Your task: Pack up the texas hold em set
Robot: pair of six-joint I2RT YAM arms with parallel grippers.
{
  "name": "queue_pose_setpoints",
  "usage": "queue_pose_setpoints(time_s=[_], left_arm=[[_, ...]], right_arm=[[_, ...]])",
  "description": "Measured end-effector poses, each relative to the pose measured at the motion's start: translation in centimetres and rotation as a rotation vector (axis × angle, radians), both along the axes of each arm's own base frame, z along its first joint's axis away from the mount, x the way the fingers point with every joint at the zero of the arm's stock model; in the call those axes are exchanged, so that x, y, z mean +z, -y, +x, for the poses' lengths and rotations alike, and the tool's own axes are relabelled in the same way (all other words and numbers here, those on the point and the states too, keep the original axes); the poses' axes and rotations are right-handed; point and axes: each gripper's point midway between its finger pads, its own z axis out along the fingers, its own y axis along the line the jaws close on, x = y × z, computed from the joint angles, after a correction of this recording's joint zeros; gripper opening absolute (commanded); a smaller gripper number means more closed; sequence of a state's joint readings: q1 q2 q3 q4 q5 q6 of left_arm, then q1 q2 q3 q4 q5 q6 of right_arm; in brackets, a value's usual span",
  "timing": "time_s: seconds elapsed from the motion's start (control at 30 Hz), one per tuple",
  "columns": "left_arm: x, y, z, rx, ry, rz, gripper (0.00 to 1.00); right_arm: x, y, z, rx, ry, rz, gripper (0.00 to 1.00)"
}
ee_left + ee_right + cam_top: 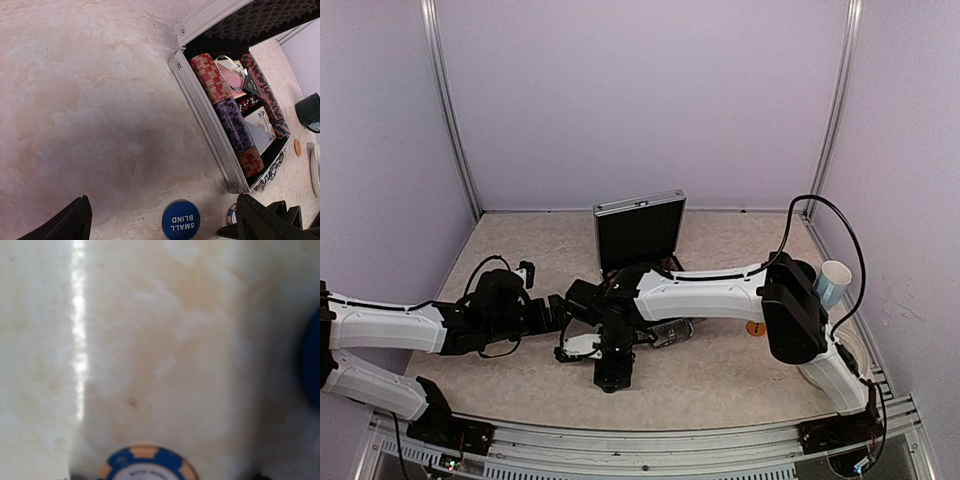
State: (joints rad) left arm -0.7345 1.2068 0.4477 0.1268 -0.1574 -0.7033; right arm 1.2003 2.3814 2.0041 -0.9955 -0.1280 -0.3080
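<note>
Beige marbled tabletop (pixel 75 100): 1 open silver case (pixel 210 122) at rear centre holds 2 chip rows (pixel 225 110), 1 red deck (pixel 231 77), 1 blue deck (pixel 260 132), 1 black triangle (pixel 252 86). 1 blue button (pixel 181 220) and 1 loose chip (pixel 147 465) lie outside it. Left gripper (pixel 162 200) spread wide above the button; right gripper (pixel 610 335) over the chip, jaws not visible, cannot tell

Pale-blue mug (pixel 834 279) at the marbled table's (pixel 740 385) right edge.

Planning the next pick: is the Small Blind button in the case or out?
Out. The button lies flat, label up, on the table, just off a corner of the open case, not inside it.
</note>
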Motion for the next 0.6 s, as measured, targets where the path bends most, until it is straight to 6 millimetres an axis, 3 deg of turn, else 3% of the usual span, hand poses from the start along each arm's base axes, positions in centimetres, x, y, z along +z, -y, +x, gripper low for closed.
queue_pose_setpoints(time_s=[0.2, 0.43, 0.6], left_arm=[[0.00, 0.00, 0.00, 0.000, 0.000, 0.000, 0.99], [0.01, 0.00, 0.01, 0.000, 0.001, 0.000, 0.99], [0.01, 0.00, 0.01, 0.000, 0.000, 0.000, 0.99]], right_arm=[[-0.03, -0.12, -0.59, 0.012, -0.001, -0.003, 0.63], [-0.21, -0.14, -0.79, 0.012, 0.006, -0.010, 0.59], [-0.26, -0.14, -0.78, 0.010, 0.011, -0.014, 0.43]])
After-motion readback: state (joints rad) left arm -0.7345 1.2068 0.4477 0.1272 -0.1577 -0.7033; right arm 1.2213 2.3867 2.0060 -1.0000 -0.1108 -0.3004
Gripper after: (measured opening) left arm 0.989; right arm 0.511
